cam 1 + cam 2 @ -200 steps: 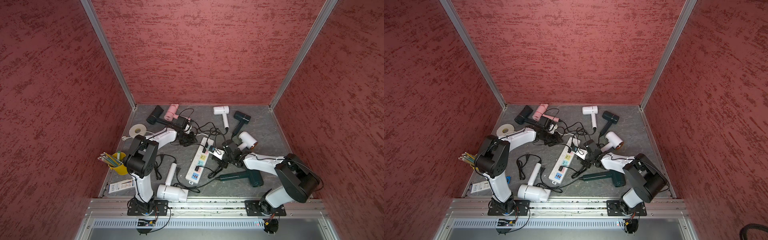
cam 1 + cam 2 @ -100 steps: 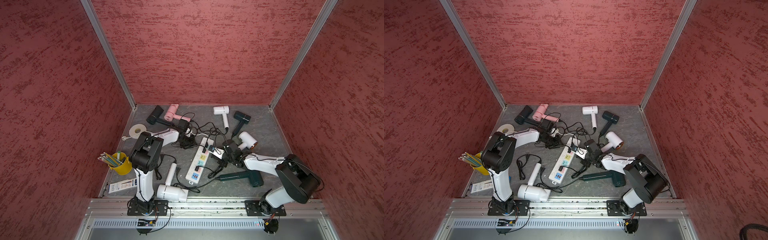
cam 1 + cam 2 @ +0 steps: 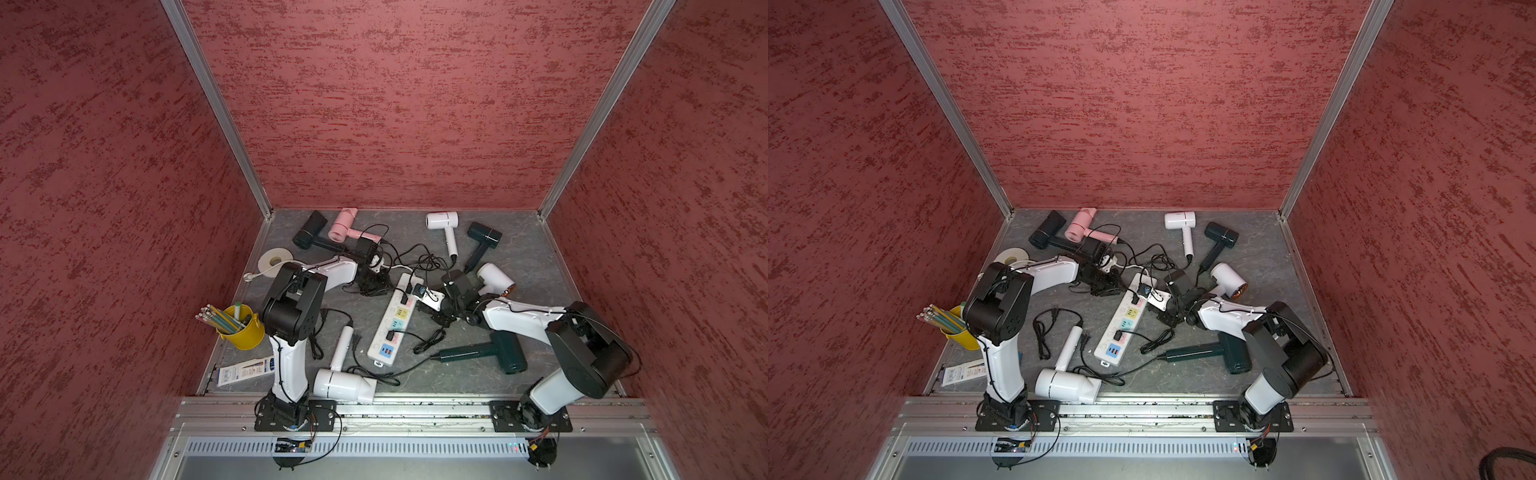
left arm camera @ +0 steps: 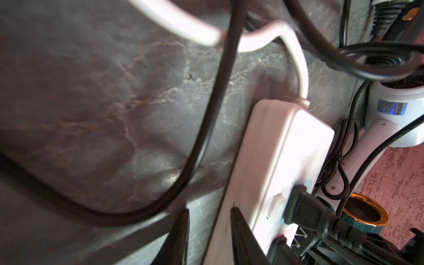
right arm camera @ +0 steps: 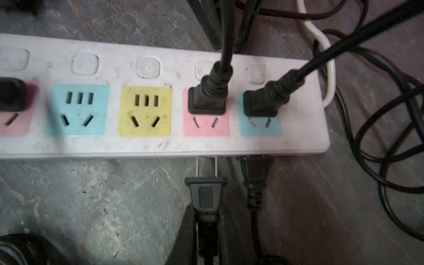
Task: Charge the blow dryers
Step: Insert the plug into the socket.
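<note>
Seven blow dryers lie scattered over the grey counter [image 3: 519, 257] around a long white power strip [image 3: 388, 338], with black cords tangled between them. Along the back wall sit a black dryer [image 3: 308, 235], a pink dryer [image 3: 341, 224], a small white dryer [image 3: 441, 220] and a navy dryer [image 3: 484, 235]. A white dryer with a copper nozzle [image 3: 494, 280] lies to the right of the strip. The dark green dryer [image 3: 500, 353] is nearer the front, and a big white dryer [image 3: 340, 384] rests at the front edge.

The right fingers [image 5: 183, 238] are clamped on the two-prong black plug [image 5: 206, 195]. Its prongs point at the strip's side wall, just below the pink socket [image 5: 206, 128]. That socket and the blue socket [image 5: 261, 128] next to it each carry a black plug already.

The left fingers [image 4: 181, 236] stand apart with bare counter showing between them. They are low at the strip's cord end, one of them close against the strip's side.

A yellow cup of pencils [image 3: 243, 332] and a tape roll [image 3: 274, 262] sit along the left side.
</note>
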Robot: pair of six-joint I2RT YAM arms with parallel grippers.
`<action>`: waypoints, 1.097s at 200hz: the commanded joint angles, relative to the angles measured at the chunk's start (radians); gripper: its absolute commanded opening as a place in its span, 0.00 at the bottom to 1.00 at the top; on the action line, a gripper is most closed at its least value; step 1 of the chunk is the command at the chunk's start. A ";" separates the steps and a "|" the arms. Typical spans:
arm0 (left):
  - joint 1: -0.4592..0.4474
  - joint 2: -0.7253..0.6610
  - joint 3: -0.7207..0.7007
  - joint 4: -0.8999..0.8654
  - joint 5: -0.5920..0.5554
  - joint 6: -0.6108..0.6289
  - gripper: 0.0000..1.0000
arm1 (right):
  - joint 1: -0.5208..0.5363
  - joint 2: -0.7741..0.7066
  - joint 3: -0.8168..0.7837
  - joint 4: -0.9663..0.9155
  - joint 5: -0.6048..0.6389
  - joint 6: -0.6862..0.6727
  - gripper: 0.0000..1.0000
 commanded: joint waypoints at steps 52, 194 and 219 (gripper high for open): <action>0.017 0.053 0.023 0.031 0.029 0.021 0.32 | 0.009 0.077 0.114 -0.005 -0.036 0.127 0.00; 0.040 0.108 0.053 0.120 0.133 0.047 0.32 | 0.085 0.066 -0.032 0.317 0.072 0.350 0.00; 0.040 0.109 0.052 0.123 0.137 0.046 0.32 | 0.086 0.065 -0.043 0.349 0.057 0.355 0.00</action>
